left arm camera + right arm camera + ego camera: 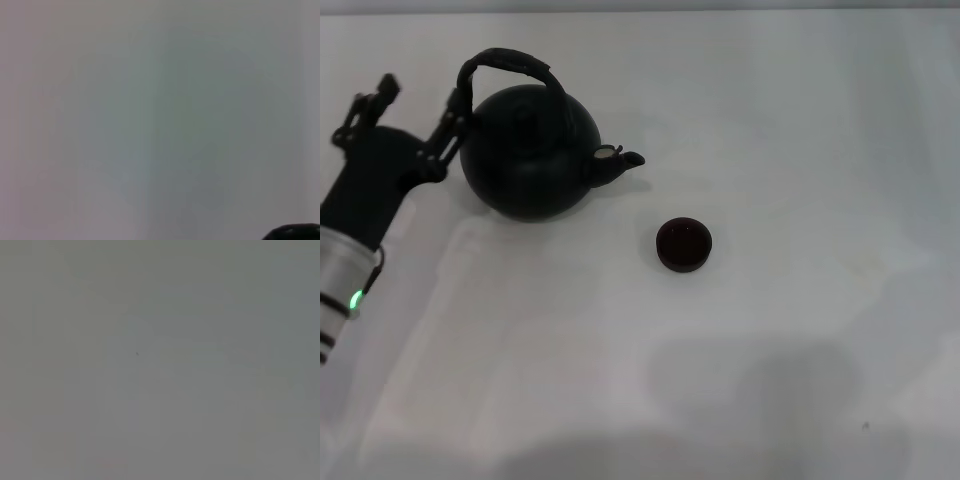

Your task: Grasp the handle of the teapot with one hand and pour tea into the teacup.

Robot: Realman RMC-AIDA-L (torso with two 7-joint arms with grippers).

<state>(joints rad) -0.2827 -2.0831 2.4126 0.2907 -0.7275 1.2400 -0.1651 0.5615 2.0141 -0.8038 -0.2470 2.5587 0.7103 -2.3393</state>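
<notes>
The black round teapot (530, 150) stands upright on the white table at the back left, its short spout (620, 160) pointing right. Its arched handle (510, 64) rises over the lid. The small black teacup (683, 243), reddish-brown inside, stands apart to the right and in front of the spout. My left gripper (415, 105) is open just left of the teapot, and one finger (453, 118) is right by the handle's left foot. It holds nothing. A dark edge (295, 232) shows in a corner of the left wrist view. The right gripper is out of view.
The white table (770, 350) stretches around the teapot and cup. The right wrist view shows only plain grey surface with a tiny speck (137, 353). Soft shadows lie on the near part of the table.
</notes>
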